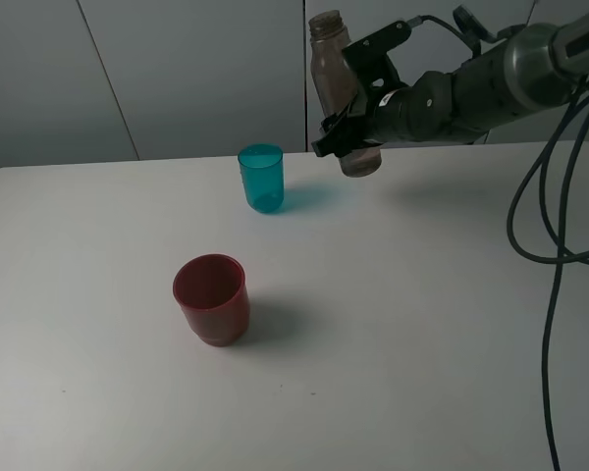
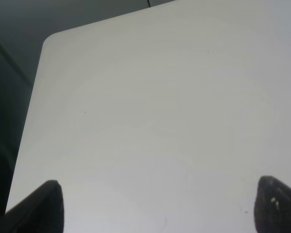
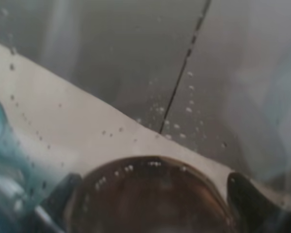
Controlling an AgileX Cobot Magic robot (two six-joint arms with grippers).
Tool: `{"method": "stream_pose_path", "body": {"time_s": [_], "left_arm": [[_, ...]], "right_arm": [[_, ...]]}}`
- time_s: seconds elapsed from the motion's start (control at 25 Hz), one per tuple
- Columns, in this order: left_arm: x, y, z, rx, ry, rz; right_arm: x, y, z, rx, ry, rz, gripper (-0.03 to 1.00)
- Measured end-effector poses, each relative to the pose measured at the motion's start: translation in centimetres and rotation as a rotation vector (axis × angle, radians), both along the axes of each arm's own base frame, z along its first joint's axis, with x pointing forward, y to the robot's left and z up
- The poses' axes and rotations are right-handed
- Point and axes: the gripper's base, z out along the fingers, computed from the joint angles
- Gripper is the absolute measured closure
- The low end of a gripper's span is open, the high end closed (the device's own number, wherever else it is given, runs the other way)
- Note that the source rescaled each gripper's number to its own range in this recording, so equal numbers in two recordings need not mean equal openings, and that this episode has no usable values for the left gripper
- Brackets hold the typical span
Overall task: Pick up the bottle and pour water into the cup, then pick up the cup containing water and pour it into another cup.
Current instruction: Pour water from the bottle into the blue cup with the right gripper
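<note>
The smoky grey-brown bottle [image 1: 330,61] hangs in the air at the back of the table, nearly upright, its neck leaning slightly left. My right gripper [image 1: 355,132] is shut on its lower body. In the right wrist view the bottle [image 3: 145,213] fills the space between the dark fingers [image 3: 250,204], with droplets on its wall. The teal cup [image 1: 261,179] stands upright on the table, left of and below the bottle. The red cup [image 1: 211,299] stands nearer the front. My left gripper [image 2: 160,213] is open over bare table, holding nothing.
The white table [image 1: 422,324] ends in a back edge just behind the teal cup, and grey wall panels rise beyond it. Black cables [image 1: 550,245] hang down at the right side. The left wrist view shows a rounded table corner [image 2: 48,41].
</note>
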Motion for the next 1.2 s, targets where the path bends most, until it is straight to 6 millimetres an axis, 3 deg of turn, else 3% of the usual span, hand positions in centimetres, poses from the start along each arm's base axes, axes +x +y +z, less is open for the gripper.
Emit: {"method": "stream_pose_path", "body": {"time_s": [0.48, 0.8, 1.04, 1.2], "left_arm": [[0.0, 0.0, 0.0, 0.000, 0.000, 0.000], [0.0, 0.0, 0.0, 0.000, 0.000, 0.000], [0.0, 0.0, 0.0, 0.000, 0.000, 0.000], [0.0, 0.0, 0.0, 0.002, 0.000, -0.001]], "right_arm": [[2.1, 1.4, -1.3, -0.147, -0.020, 0.134, 0.95], [2.5, 1.5, -0.7, -0.336, -0.144, 0.259, 0.95], [3.7, 1.9, 0.0, -0.385, -0.204, 0.275, 0.95], [4.5, 2.2, -1.0, -0.399, -0.198, 0.283, 0.95]]}}
